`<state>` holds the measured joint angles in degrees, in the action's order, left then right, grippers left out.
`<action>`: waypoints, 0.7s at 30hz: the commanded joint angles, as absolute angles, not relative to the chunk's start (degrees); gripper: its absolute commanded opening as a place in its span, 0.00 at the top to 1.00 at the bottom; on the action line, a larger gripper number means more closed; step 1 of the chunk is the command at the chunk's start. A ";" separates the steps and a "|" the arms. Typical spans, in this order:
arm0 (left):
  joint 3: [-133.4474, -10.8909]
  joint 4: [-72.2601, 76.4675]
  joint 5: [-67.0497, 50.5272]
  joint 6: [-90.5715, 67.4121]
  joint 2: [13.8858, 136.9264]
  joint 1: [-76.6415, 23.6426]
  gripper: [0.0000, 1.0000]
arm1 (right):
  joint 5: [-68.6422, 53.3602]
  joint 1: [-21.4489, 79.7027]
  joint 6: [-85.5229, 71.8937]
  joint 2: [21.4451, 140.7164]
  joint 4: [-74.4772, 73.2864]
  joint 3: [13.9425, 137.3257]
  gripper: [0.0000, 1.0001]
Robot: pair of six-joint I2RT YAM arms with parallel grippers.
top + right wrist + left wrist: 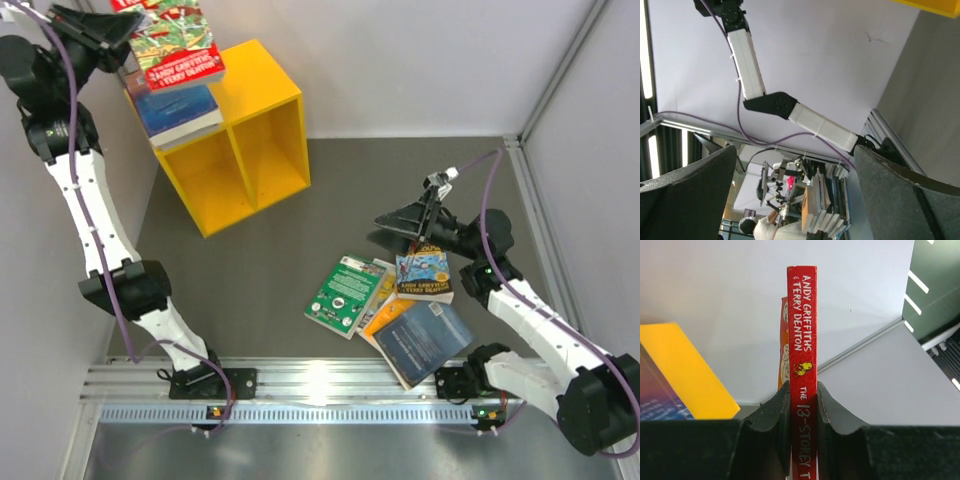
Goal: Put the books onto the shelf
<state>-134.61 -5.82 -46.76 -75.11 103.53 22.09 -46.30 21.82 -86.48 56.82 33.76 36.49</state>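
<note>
Red paperback (175,45) is clamped in the left claw (803,392) above the yellow shelf (258,95) — the right claw (388,228) is held wide open over loose books (345,290) lying right of the shelf.

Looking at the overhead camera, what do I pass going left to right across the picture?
First the left gripper, shut on the red book → yellow shelf → green book → dark blue book.

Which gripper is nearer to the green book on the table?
Right. The right gripper is open, just up and right of the green book in the top view. The left gripper is far off over the shelf, shut on the red book.
</note>
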 commanded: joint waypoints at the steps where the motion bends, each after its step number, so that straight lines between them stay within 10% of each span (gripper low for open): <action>1: -137.65 6.08 -49.31 -85.17 103.71 25.66 1.00 | -47.99 20.83 -82.09 54.49 29.80 35.69 0.00; 10: -120.24 -6.21 -48.26 -75.07 97.04 27.86 1.00 | -50.45 18.81 -79.63 56.95 27.95 35.33 0.00; 21: -126.82 -18.26 -47.81 -63.99 101.42 27.86 1.00 | -50.45 18.81 -80.16 58.36 28.74 34.10 0.00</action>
<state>-122.28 -16.53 -47.97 -68.73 101.23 27.77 -49.65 19.35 -81.01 58.59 26.59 34.20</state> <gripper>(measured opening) 0.244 0.996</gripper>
